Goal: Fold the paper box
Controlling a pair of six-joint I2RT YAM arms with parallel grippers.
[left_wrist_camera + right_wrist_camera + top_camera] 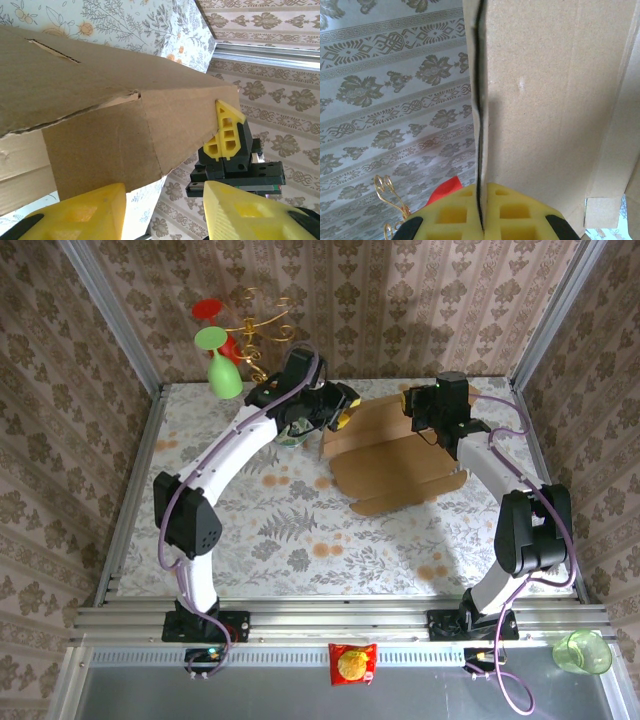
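- Two hazards: the right end effector (481,212), clenched on the paper box (400,455) rim, could tear it.
- Left end effector (160,192) gapes, released; the unheld side may spring flat.

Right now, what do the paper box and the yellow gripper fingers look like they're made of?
Paper box: brown corrugated cardboard, matte and unprinted; the cut edge of its slit looks ribbed, like a fluted core. Yellow fingers: probably hard plastic, moulded or printed, smooth with a slight sheen; their hollow cells suggest it, though a firm rubber cannot be excluded.
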